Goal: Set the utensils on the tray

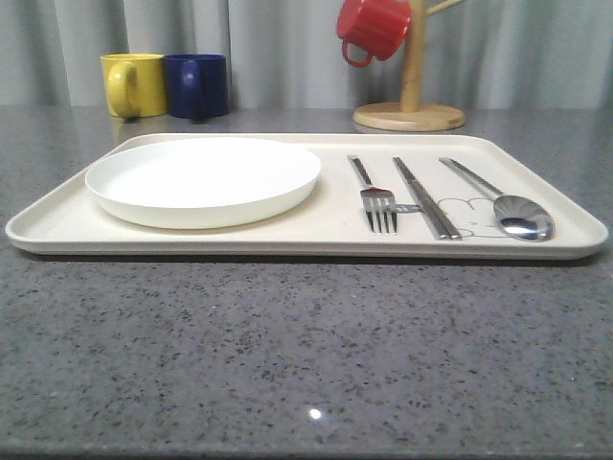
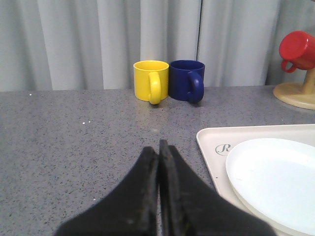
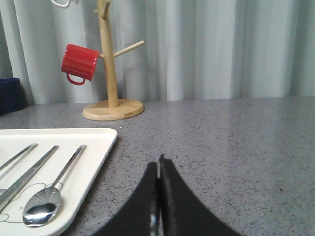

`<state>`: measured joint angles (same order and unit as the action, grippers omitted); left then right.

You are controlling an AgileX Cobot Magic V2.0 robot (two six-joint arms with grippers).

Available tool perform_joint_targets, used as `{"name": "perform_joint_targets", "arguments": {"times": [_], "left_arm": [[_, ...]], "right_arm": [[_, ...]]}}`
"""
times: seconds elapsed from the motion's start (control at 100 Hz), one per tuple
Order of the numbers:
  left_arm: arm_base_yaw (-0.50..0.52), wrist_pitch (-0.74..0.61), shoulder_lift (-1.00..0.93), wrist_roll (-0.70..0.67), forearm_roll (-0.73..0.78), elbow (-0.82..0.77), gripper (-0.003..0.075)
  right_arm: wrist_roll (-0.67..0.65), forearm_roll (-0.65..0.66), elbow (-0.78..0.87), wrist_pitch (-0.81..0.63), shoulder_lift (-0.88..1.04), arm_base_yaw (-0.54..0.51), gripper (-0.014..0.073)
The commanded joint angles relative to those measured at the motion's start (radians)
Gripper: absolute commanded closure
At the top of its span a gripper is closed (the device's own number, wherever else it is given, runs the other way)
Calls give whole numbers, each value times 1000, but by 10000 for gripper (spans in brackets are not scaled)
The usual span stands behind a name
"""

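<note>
We see both grippers, left (image 2: 158, 147) and right (image 3: 159, 162), clenched empty over the grey table (image 1: 287, 345), beyond them the tray (image 1: 57, 225) bearing a white plate (image 1: 203, 179), fork (image 1: 375, 198), knife (image 1: 424, 196) and spoon (image 1: 503, 203), and farthest the mugs.

Fork (image 1: 378, 203), knife (image 1: 424, 196) and spoon (image 1: 506, 204) are showing polished silver metal, spoon bowl mirroring light. Tray (image 1: 287, 238) is looking like matt cream plastic, smooth. White plate (image 1: 203, 179) is reading smooth with a slight sheen. Table (image 1: 287, 355) is showing grey speckled stone-like surface, semi-gloss, catching a light spot. Mug stand (image 3: 111, 73) is looking like pale smooth wood. Red mug (image 3: 78, 63), yellow mug (image 2: 150, 80), blue mug (image 2: 187, 79) are looking glazed, glossy. Gripper fingers (image 2: 147, 196) are showing matt black, slightly rough. Backdrop curtain (image 3: 221, 49) is looking like grey cloth
</note>
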<state>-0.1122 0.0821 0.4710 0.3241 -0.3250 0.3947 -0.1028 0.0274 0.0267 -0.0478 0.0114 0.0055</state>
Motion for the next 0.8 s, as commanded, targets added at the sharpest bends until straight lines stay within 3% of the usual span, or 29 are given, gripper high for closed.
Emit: {"name": "perform_joint_targets", "arguments": {"times": [0.0,0.57,0.7,0.79], "left_arm": [[2,-82,6,1,-11,29,738],[2,-101,6,1,-8,29,738],[2,-98,6,-32,100,29,738],[2,-98,-3,-184,246,29,738]], "right_arm": [[8,1,-17,-88,21,-5,660],[8,1,-17,-88,21,-5,660],[8,1,-17,-88,21,-5,660],[8,1,-17,-88,21,-5,660]]}}
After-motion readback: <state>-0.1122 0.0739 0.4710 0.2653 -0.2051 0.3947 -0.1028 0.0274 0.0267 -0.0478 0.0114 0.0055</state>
